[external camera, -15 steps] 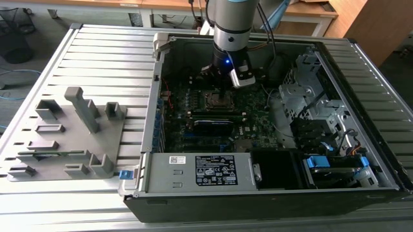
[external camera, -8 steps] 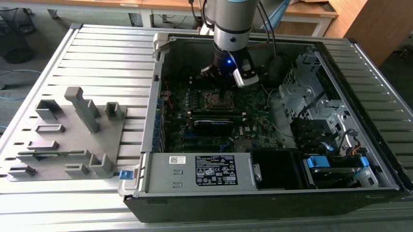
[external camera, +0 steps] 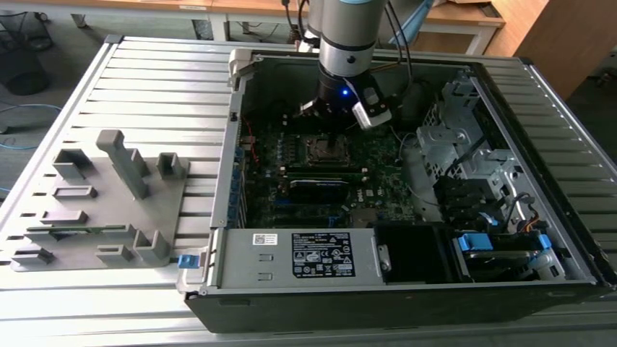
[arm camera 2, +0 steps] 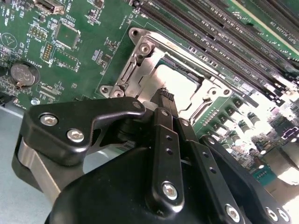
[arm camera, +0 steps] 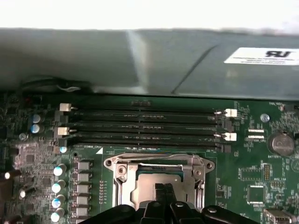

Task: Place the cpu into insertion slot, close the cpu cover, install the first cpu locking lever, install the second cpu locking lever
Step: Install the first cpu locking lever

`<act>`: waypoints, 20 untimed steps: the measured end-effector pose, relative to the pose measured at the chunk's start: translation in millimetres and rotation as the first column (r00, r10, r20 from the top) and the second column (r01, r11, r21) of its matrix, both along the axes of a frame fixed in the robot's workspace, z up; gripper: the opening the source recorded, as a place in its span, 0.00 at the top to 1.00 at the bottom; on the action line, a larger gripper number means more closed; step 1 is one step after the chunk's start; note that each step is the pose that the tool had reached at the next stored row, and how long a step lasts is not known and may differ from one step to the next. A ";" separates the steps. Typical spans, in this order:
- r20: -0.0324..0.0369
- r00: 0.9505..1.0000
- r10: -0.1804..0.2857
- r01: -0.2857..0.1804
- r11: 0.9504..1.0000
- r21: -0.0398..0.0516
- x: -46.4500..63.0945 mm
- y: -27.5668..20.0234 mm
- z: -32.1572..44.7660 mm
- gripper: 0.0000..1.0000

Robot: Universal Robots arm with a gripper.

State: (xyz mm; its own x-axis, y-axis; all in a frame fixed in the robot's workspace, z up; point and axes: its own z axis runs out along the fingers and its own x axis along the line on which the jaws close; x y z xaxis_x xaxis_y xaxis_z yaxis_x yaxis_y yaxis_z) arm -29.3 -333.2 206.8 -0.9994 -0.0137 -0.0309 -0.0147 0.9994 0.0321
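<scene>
The insertion slot sits in the dark green board inside the open computer case. In both wrist views the cpu lies flat in it, pale face up. The silvery cpu cover lies down around the chip as a frame. My gripper hangs straight above the slot, its black fingers pressed together with nothing between them, tips just over the chip's face near one edge. I cannot tell how the locking levers stand.
Long black memory slots run beside the socket, with a row of capacitors on another side. The case wall rises just past the memory slots. A grey fixture block stands on the slatted table at the exterior view's left.
</scene>
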 end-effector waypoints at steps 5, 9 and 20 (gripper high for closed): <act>0.000 1.000 0.000 0.000 1.000 0.000 0.0 0.0 3.0 0.89; 0.000 1.000 -0.009 0.009 1.000 0.000 0.0 0.0 5.0 0.89; 0.000 0.998 -0.056 0.056 0.998 0.000 -5.2 -0.8 4.5 0.89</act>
State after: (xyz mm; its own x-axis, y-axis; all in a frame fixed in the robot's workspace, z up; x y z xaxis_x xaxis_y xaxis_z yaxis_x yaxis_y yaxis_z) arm -34.5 -334.0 211.3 -0.9986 0.0427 -0.0309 0.0417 0.9986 0.0321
